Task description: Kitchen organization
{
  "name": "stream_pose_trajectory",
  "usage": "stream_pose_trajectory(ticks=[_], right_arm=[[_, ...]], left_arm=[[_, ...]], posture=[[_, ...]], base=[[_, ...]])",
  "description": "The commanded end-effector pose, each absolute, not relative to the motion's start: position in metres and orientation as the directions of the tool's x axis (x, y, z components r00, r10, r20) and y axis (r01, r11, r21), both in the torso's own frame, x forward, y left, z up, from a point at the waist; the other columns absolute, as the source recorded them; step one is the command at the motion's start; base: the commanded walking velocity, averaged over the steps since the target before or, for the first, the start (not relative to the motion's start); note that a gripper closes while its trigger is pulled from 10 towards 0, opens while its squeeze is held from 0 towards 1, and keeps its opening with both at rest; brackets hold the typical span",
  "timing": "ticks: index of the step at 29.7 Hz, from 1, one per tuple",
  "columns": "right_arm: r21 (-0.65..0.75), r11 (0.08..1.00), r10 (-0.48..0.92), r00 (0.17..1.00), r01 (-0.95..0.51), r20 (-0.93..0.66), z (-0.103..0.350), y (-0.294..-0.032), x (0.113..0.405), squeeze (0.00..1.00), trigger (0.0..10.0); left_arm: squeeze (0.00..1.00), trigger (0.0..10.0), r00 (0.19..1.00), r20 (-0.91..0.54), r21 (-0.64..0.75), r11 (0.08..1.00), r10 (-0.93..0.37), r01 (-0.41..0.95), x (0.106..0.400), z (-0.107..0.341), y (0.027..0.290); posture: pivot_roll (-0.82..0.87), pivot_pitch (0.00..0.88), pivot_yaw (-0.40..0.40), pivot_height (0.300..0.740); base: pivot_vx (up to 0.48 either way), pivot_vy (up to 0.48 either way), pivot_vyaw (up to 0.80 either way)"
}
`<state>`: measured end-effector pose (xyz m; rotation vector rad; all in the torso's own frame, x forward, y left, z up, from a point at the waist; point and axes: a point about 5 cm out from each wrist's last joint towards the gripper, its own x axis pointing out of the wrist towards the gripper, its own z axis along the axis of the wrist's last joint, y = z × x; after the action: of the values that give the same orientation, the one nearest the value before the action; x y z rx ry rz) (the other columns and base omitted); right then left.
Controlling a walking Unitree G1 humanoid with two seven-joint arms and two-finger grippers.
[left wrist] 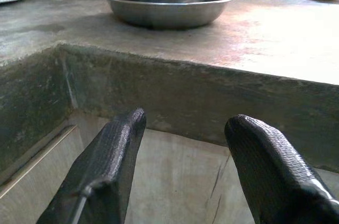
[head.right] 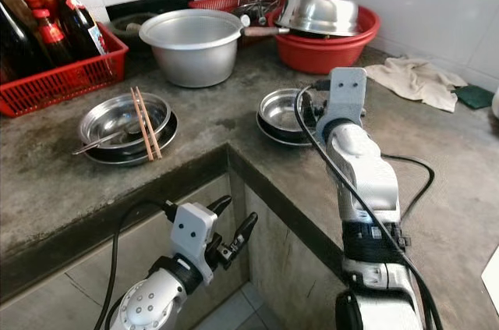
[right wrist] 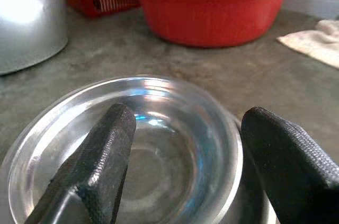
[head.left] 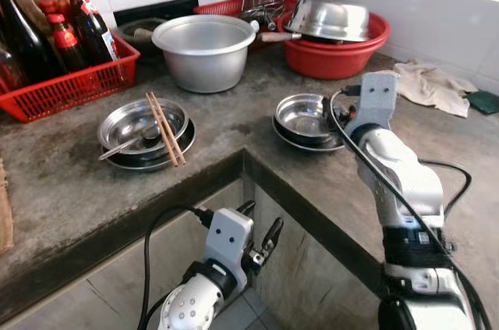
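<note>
Steel bowls are sitting in two small stacks on the grey concrete L-shaped counter (head.left: 70,189). The nearer stack, a small shiny steel bowl nested in a wider shallow steel dish (head.left: 302,122), is lying close to the counter's inner corner, and the right gripper (right wrist: 185,144) is hovering right over it with its two black fingers spread apart, one finger over the bowl's hollow and the other beyond its rim, nothing held. The other stack, a round steel plate-and-bowl set (head.left: 144,131) carrying a pair of brown wooden chopsticks (head.left: 165,129) and a metal spoon (head.left: 125,145), is resting well apart on the robot's left. Behind them a large dull aluminium pot (head.left: 204,51), a red plastic basin (head.left: 337,53) holding an upturned steel bowl, and a red plastic crate of dark glass bottles (head.left: 66,84) are standing along the tiled wall; a beige cloth (head.left: 433,84) is lying crumpled to the right.

The left gripper (head.right: 231,230) is hanging below the counter edge, fingers apart and empty.

Judging by the pose, the step in hand is picking up the small bowl. To do it well, the right gripper should be lowering so one finger slips inside and the other outside the rim, pinching the wall firmly, since polished steel is likely slippery and the dish beneath may lift along.
</note>
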<state>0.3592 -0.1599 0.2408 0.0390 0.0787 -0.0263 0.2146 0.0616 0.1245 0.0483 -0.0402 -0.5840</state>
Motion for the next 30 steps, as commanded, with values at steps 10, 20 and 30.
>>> stream_pose_trajectory(ticks=[10,20,30], right_arm=[[0.117,0.992,-0.015,0.974,0.042,-0.226,0.247,-0.169,0.373,0.0,10.0],[0.147,0.986,-0.034,0.964,0.076,-0.264,0.252,-0.178,0.379,0.0,10.0],[0.194,0.979,0.0,0.946,0.067,-0.325,0.247,-0.176,0.381,0.0,10.0]], left_arm=[[0.0,10.0,0.835,0.025,0.05,0.835,-0.55,0.548,0.213,0.125,0.061],[0.0,10.0,0.834,0.021,0.048,0.834,-0.551,0.549,0.212,0.124,0.061],[0.0,10.0,0.837,0.02,0.05,0.837,-0.547,0.545,0.213,0.124,0.061]], posture=[[0.2,0.069,-0.045,0.74],[0.2,0.067,-0.044,0.74],[0.2,0.076,-0.047,0.74]], base=[[0.0,0.0,0.0],[0.0,0.0,0.0],[0.0,0.0,0.0]])
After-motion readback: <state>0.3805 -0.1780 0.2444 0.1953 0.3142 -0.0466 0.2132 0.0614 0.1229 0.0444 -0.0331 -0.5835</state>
